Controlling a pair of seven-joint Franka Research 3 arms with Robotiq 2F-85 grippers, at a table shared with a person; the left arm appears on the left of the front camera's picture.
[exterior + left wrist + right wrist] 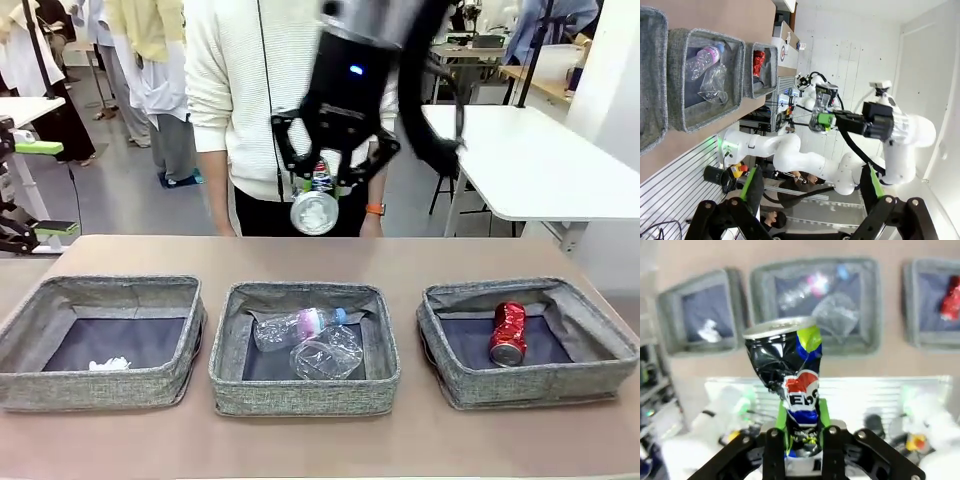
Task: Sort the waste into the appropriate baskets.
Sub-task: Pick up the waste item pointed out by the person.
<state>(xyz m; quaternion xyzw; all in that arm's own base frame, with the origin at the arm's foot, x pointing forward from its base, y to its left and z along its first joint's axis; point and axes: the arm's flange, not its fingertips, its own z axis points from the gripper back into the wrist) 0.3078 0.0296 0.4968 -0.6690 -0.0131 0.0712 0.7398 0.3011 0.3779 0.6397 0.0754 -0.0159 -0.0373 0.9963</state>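
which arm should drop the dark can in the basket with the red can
Right: the right gripper already holds the dark blue-black can above the baskets. The left gripper is open, off to the side.

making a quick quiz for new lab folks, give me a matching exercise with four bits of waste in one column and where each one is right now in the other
Things:
1. crushed red can
2. crumpled white paper
3. clear plastic bottle
4. dark blue-black can

Places:
A. middle basket
B. held in the right gripper, above the table
C. right basket
D. left basket

Pairs: 1-C, 2-D, 3-A, 4-B
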